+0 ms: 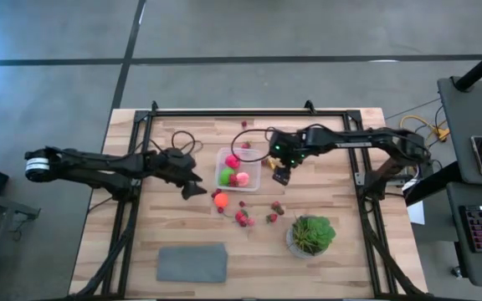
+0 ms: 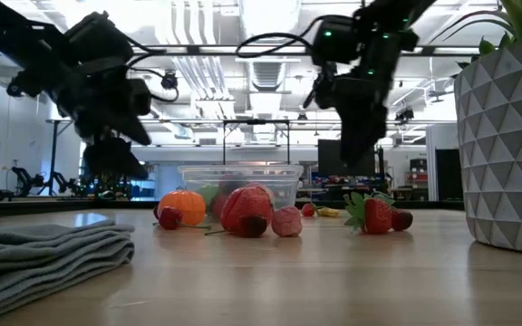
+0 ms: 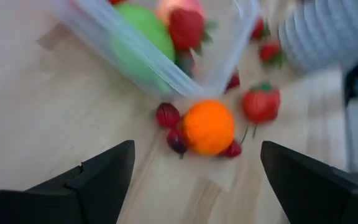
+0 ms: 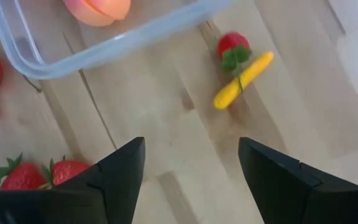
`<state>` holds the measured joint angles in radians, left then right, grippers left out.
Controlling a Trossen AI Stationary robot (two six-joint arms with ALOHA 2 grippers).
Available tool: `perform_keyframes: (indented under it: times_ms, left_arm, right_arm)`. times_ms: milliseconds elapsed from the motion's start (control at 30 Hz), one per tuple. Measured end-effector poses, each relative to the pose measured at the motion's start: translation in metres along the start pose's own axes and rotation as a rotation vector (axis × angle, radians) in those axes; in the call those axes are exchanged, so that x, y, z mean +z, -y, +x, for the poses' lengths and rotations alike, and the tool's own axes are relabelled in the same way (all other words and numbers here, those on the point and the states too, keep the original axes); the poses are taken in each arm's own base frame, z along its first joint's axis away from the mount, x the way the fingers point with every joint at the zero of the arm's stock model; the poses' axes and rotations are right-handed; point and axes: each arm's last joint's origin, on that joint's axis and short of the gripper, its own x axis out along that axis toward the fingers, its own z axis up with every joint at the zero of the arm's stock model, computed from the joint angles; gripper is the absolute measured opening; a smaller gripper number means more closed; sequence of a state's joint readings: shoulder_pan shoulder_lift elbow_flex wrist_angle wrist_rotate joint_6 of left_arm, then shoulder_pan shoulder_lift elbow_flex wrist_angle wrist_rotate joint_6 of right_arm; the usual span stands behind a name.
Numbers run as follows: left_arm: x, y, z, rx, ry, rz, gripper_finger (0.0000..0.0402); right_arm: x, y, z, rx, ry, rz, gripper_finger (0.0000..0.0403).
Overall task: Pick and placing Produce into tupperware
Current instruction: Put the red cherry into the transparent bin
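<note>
The box (image 1: 238, 170) sits near the desk's (image 1: 141, 251) middle, toward the far edge, already holding a lime (image 1: 227, 176), a peach (image 1: 233, 161) and a red piece. Its long axis looks to run from far edge to near edge, open side up, though it is close to square.

The left hand (image 1: 192, 186) hovers just off the box's left near corner, fingers spread wide and empty. In its wrist view the orange (image 3: 208, 126) lies centred between the fingers, which suggests it is lined up to take that piece next. The orange is round, so no axis matters for the grip. It lies just outside the box's near edge, with small cherries (image 3: 168, 115) touching it; these could be caught along with it.

The right hand (image 1: 282, 174) hangs just beside the box's right edge, fingers apart with nothing between them, probably clear after a drop. Below it lie a strawberry (image 4: 232, 45) and a yellow piece (image 4: 243, 79), an elongated one lying flat.

More strawberries (image 1: 244, 219) are scattered toward the near edge, between box and plant (image 1: 311, 234).
</note>
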<state>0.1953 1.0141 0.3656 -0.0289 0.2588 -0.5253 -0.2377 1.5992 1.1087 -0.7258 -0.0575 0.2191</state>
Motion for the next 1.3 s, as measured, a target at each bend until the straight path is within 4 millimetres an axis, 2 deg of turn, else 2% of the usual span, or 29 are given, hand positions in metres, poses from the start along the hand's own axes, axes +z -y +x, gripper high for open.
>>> perform_keyframes:
  times_ms: [167, 367, 733, 1033, 1300]
  left_arm:
    - [-0.011, 0.008, 0.011, 0.003, -0.066, 0.253, 0.0334]
    - [-0.018, 0.009, 0.024, 0.142, -0.069, 0.451, 0.0334]
    - [-0.02, 0.008, 0.046, 0.155, -0.051, 0.498, 0.033]
    - [-0.023, 0.013, 0.054, 0.134, -0.068, 0.52, 0.0265]
    - [-0.028, 0.015, 0.063, 0.133, -0.071, 0.536, 0.0251]
  right_arm:
    - [-0.017, -0.001, -0.005, 0.006, 0.026, 0.053, 0.0249]
    - [-0.028, -0.001, -0.008, 0.015, 0.045, 0.098, 0.0251]
    - [-0.03, 0.0, -0.008, 0.015, 0.047, 0.104, 0.025]
    - [-0.029, 0.0, -0.008, 0.016, 0.049, 0.1, 0.0249]
    - [-0.03, 0.0, -0.007, 0.014, 0.042, 0.098, 0.0244]
